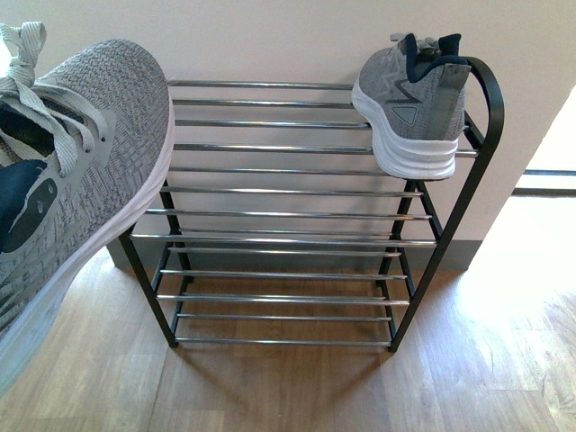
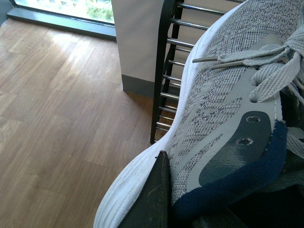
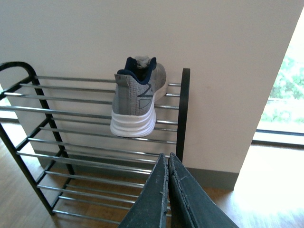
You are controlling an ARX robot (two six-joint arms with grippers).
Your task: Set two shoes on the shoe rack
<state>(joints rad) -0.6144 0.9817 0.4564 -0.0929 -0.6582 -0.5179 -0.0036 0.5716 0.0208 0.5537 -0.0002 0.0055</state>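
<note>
A: Grey held sneaker [image 1: 81, 162] fills the near front view, off the shoe rack's [image 1: 288, 214] left end, up off the wood floor [image 1: 270, 387]. Toe points at the rack's top left corner. Laces loose, navy lining showing.

B: Touching the rack?

A: Can't tell. Left wrist view puts the same sneaker [image 2: 213, 118] close by the rack's black side frame [image 2: 164, 71], nothing clearer.

B: Left pincer?

A: Left pincer [image 2: 164, 180] is grasping the held sneaker. One dark finger [image 2: 154, 199] is pressed on the outer side next to the white sole. Other finger is hidden by the shoe. The front view shows no arm at all, only the shoe.

B: What's on the rack?

A: One racked sneaker [image 1: 409, 108], top tier, at the rack's right end against the rounded frame. Toe faces the wall [image 1: 270, 36] behind the rack, and its heel hangs over the tier's front bars. It sits upright on the chrome bars.

B: Right wrist view?

A: It shows the racked sneaker [image 3: 137, 102] heel-on, white sole on the bars. Right pincer [image 3: 167, 159] is clenched, fingers together with nothing between them, in front of the rack's lower tiers, well apart from that sneaker.

B: Anything only the wrists show?

A: Bright window [image 3: 285, 85] past the rack's right side, and another window [image 2: 71, 7] beyond the rack's left side. Front view shows just part of the right one.
</note>
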